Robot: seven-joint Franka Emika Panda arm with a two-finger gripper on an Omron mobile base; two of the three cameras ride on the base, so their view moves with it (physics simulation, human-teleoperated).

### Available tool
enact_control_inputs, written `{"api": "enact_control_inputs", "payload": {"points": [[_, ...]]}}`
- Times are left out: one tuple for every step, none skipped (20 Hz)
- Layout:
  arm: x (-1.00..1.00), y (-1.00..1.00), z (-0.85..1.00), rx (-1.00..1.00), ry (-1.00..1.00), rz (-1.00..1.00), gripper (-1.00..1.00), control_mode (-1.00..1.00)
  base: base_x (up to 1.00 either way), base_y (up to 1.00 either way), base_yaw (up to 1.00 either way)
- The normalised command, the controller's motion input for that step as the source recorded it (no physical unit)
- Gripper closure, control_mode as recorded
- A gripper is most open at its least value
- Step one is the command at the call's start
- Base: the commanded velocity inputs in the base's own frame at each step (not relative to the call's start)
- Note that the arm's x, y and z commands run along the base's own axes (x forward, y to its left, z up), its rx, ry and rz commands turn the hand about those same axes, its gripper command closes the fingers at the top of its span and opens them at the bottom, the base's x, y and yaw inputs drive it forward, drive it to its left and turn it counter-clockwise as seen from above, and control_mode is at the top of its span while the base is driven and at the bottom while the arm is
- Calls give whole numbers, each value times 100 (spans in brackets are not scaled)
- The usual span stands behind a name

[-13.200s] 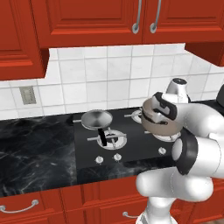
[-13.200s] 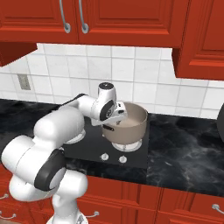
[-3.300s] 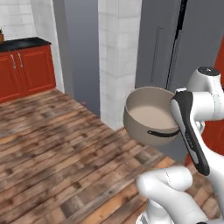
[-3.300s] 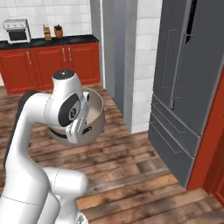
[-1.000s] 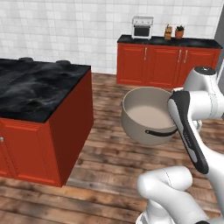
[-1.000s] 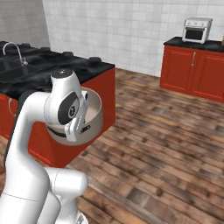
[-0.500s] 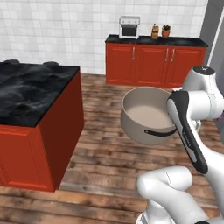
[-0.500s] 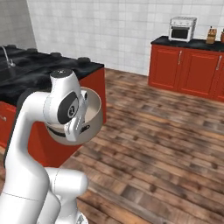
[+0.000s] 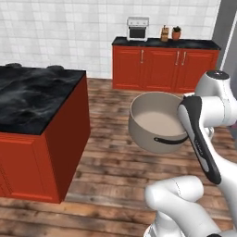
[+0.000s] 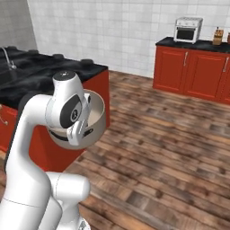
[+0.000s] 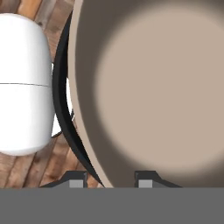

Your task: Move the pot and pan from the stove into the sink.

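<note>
Pot [image 9: 155,122] seen held aloft over wood floor [image 9: 115,162], mouth facing up in left base view. Gripper [image 11: 109,180] closed narrowly on pot rim near dark curved handle [image 9: 169,140]; in hand view one fingertip [image 11: 77,180] seen outside wall, other inside. Pale interior seen empty. Island with black marbled top [image 9: 32,95] located at 9 o'clock of pot in left base view, well apart. Sink faucet [image 10: 6,57] noted at 10 o'clock in right base view. Red cabinets [image 9: 164,69] with toaster oven [image 9: 137,28] at 12 o'clock.
</note>
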Motion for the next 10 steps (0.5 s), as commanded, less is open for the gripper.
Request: {"api": "enact_control_inputs", "payload": {"points": [[0,0,0,0,0,0,100,100,0,64,-2],[0,0,0,0,0,0,100,100,0,67,-3],[0,0,0,0,0,0,100,100,0,70,-3],[0,0,0,0,0,0,100,100,0,72,-3],[0,0,0,0,0,0,100,100,0,74,-4],[0,0,0,0,0,0,100,100,0,75,-4],[0,0,0,0,0,0,100,100,0,79,-4],[0,0,0,0,0,0,100,100,0,81,-4],[0,0,0,0,0,0,100,100,0,83,-4],[0,0,0,0,0,0,100,100,0,83,-4]]}}
